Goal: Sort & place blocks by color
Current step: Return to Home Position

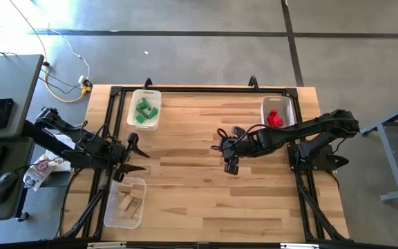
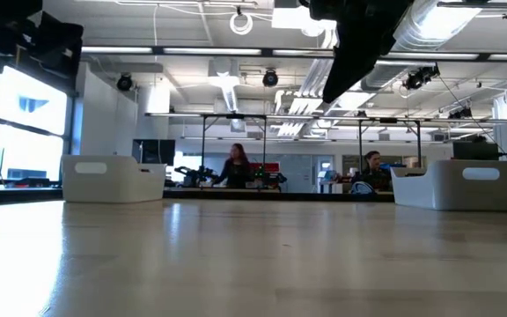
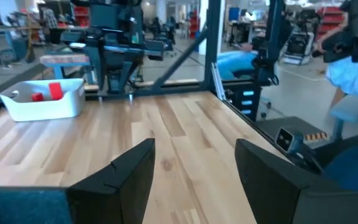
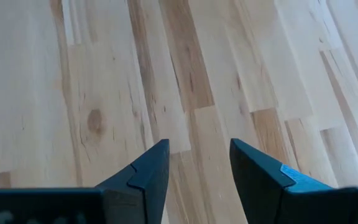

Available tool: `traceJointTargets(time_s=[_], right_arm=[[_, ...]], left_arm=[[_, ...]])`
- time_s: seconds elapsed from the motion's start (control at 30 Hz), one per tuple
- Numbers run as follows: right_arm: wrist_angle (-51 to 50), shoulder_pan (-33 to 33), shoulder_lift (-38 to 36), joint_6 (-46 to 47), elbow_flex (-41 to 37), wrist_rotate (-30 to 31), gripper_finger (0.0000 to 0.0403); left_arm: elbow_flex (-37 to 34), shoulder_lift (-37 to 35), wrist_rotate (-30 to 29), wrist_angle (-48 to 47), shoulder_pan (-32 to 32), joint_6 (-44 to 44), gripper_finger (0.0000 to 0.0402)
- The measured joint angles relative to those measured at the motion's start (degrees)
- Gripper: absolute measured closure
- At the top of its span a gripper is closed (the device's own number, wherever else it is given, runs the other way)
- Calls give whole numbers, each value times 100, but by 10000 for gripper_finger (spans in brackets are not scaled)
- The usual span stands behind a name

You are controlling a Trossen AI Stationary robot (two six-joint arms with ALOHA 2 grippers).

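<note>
Green blocks (image 1: pixel 144 111) lie in a white bin (image 1: pixel 131 104) at the table's far left. Red blocks (image 1: pixel 275 118) lie in a bin (image 1: pixel 287 105) at the far right, and the left wrist view also shows these red blocks (image 3: pixel 47 92). Light wood blocks (image 1: pixel 127 203) lie in a bin (image 1: pixel 112 207) at the near left. My left gripper (image 1: pixel 138 153) (image 3: pixel 194 146) stands open at the table's left edge, pointing level across the bare wood. My right gripper (image 1: pixel 225 151) (image 4: pixel 199 146) hangs open over the middle of the table, slanting down, nothing between its fingers.
Bare tabletop (image 1: pixel 185 173) lies between the two grippers. The low view shows two bins (image 2: pixel 113 179) (image 2: pixel 454 185) at the table's far side and people in the room beyond. A desk with a keyboard and mouse (image 1: pixel 2 185) stands left of the table.
</note>
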Motion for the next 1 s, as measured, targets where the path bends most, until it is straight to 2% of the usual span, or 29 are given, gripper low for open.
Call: traceJointTargets(time_s=[0.3, 0.63, 0.73, 0.83, 1.0], right_arm=[[1, -345, 0, -94, 0, -518, 247], [-272, -718, -144, -483, 0, -554, 247], [-369, -803, -426, -640, 0, -376, 247], [-388, -873, -846, -703, 0, -131, 247], [-383, -891, -1597, -710, -6, 298, 247]], left_arm=[[-560, -661, -765, -173, 177, 175, 193], [-575, -717, -549, -181, 1144, 602, 193], [-575, -717, -222, -203, 1503, 589, 193], [-574, -717, 368, -268, 1805, 560, 193], [-573, -717, 1018, -299, 2072, 557, 193]])
